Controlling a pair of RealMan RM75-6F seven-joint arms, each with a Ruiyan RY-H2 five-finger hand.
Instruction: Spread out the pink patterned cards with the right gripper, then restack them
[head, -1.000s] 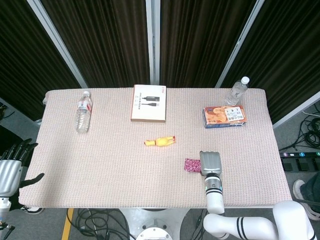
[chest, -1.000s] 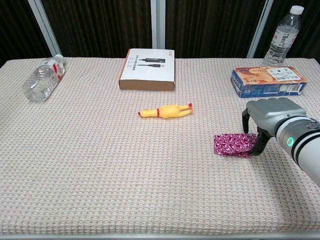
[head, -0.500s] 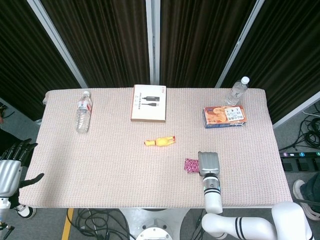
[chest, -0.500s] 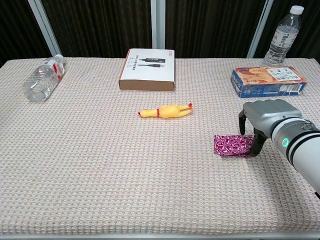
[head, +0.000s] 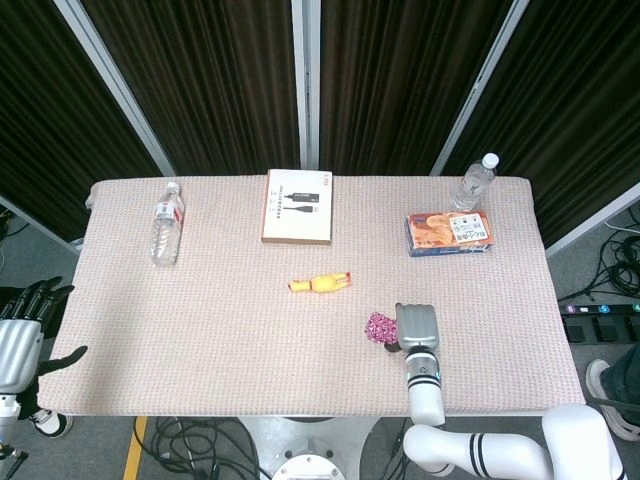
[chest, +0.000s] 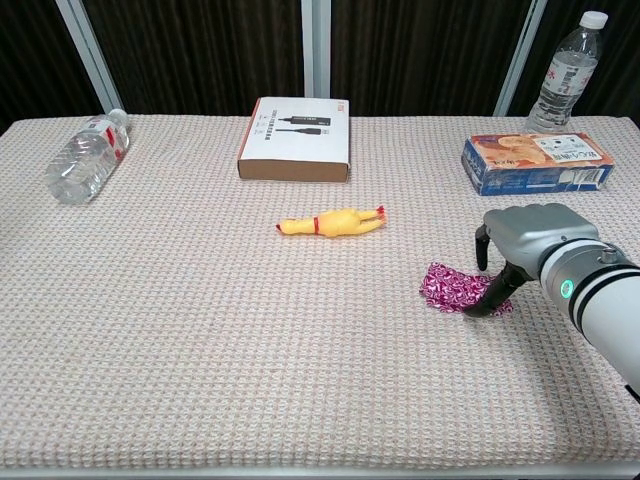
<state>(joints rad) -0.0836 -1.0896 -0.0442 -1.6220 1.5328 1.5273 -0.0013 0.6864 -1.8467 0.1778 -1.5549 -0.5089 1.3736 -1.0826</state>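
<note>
Several pink patterned cards (chest: 453, 288) are seen fanned slightly on the table (chest: 200, 330), near the right front, pressed under dark fingertips (chest: 478, 309) of the right hand (chest: 520, 250). No card is gripped. The left hand (head: 22, 335) is held off the table's left edge, fingers apart, holding nothing.

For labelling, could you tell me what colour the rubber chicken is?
Yellow with red bits, clearest in chest view: rubber chicken.

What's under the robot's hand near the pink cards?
The right hand has dark fingers reaching down onto the pink patterned cards, which lie on the table mat. The cards' right part is hidden beneath the hand, so how far they stretch there can't be seen.
</note>
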